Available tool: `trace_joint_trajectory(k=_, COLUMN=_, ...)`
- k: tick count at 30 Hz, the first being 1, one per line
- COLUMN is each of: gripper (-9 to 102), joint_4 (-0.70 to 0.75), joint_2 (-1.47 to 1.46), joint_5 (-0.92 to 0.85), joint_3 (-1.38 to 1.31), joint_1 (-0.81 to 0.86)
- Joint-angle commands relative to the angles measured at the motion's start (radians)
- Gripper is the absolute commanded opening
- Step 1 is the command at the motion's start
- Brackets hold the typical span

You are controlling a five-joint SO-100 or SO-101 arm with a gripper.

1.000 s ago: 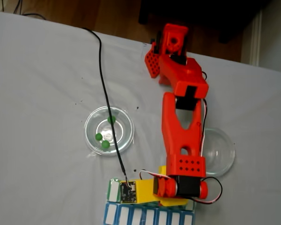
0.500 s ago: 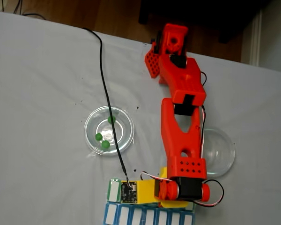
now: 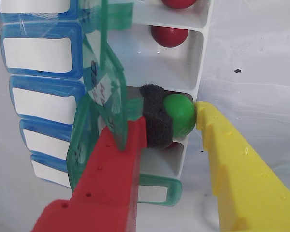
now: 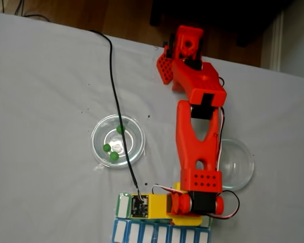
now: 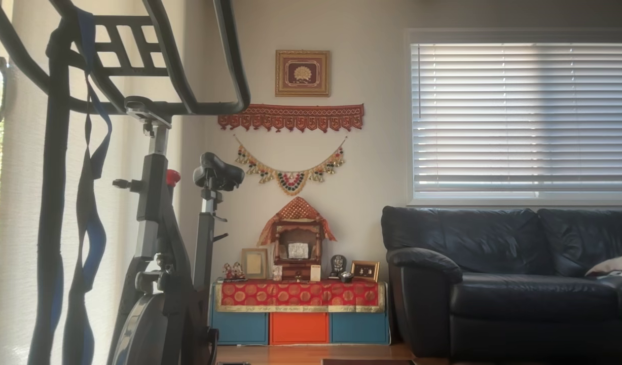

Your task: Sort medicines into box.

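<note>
In the wrist view, going from the left, the blue row of compartments (image 3: pixel 38 87) is lying with its lids down, and just right of it the box (image 3: pixel 195 53) is standing with green lids (image 3: pixel 108 92) raised over white cells. The red finger (image 3: pixel 111 179) with its black foam pad (image 3: pixel 157 121) is pressing a green ball (image 3: pixel 180 114) against the yellow finger (image 3: pixel 232 159), so the gripper (image 3: pixel 183 118) is closed on that ball and is holding it right at an open cell near the box's right wall. Two dark red balls (image 3: pixel 170 35) are sitting in the cells farther up.

In the fixed view, the left glass dish (image 4: pixel 117 140) is holding three more green balls (image 4: pixel 110 152), a black cable (image 4: pixel 114 96) is crossing over it, and to the right the red arm (image 4: pixel 197 147) is reaching down over the box (image 4: pixel 122 205) at the near edge, partly covering a second dish (image 4: pixel 238 164).

The ball is looking light, hard and glossy, so it is likely to be slippery and prone to roll or bounce out. Squeezing it across its middle, foam on one side, seems the safest hold, and releasing it low inside the cell should be keeping it there.
</note>
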Motion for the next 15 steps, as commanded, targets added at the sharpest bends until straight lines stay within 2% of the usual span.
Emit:
trace_joint_trajectory(k=1, gripper=1, joint_4=-0.025, joint_2=0.133, joint_5=0.006, joint_3=-0.026, joint_1=-0.008)
trace_joint_trajectory(k=8, gripper=1, joint_4=0.063, joint_2=0.129, joint_5=0.008, joint_3=-0.103, joint_1=-0.011)
trace_joint_trajectory(k=15, gripper=1, joint_4=0.078, joint_2=0.129, joint_5=0.018, joint_3=-0.129, joint_1=-0.023)
